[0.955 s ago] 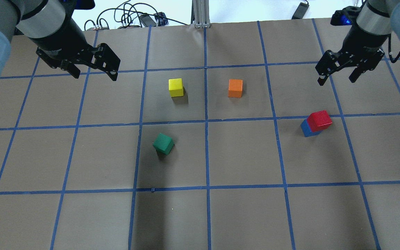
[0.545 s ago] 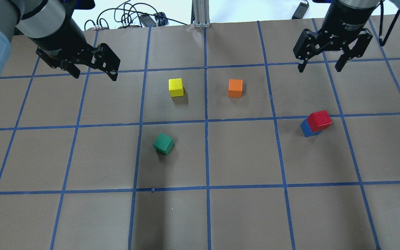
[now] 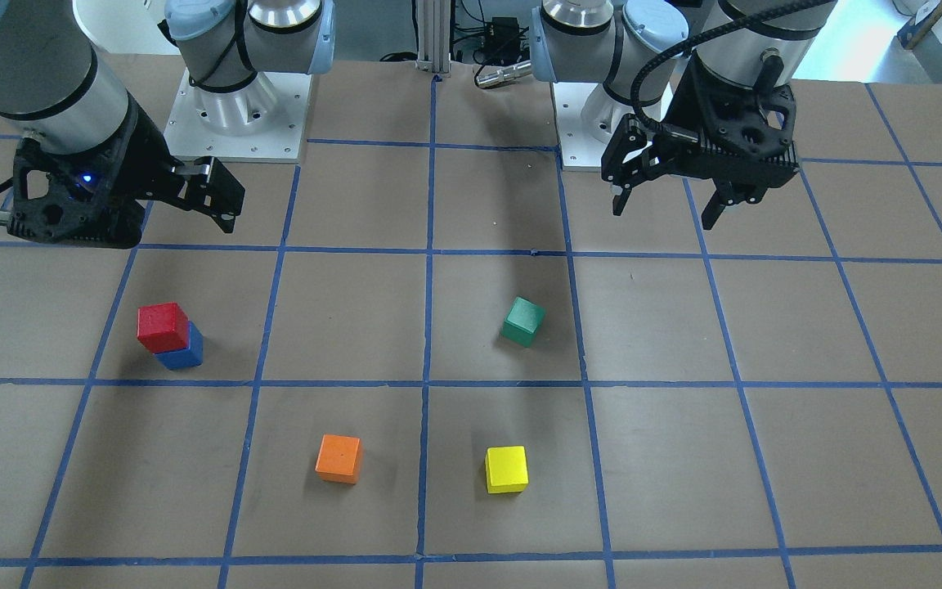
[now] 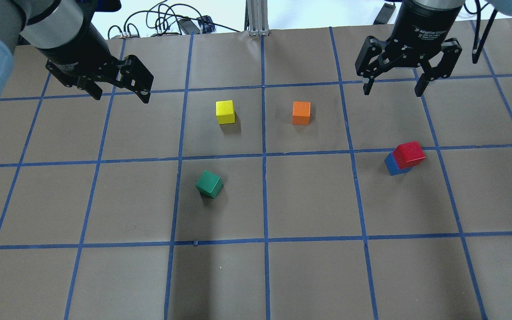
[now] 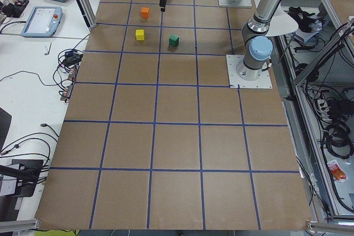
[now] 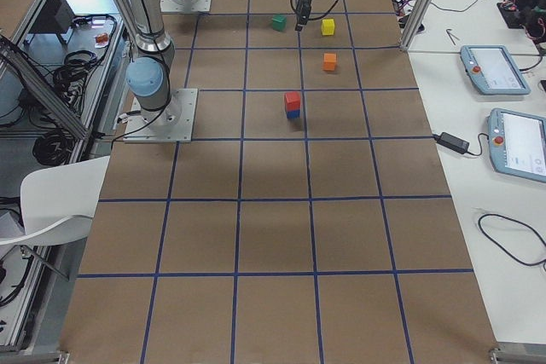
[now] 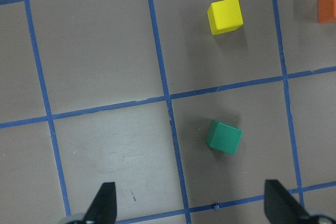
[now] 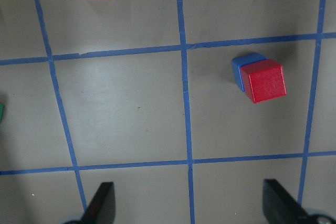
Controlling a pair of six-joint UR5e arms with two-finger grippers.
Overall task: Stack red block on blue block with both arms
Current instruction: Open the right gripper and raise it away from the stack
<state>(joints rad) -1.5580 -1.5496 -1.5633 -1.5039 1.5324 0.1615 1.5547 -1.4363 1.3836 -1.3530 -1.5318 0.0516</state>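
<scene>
Orange cube [image 4: 301, 113] lies nearest red block [image 4: 409, 154], well apart.

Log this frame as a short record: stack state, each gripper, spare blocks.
stack: red block on top of blue block, nothing touching it
left gripper: open, empty, apart from all blocks
right gripper: open, empty, apart from the stack
loose blocks: yellow block, orange block, green block, each alone
task state: appears complete
</scene>
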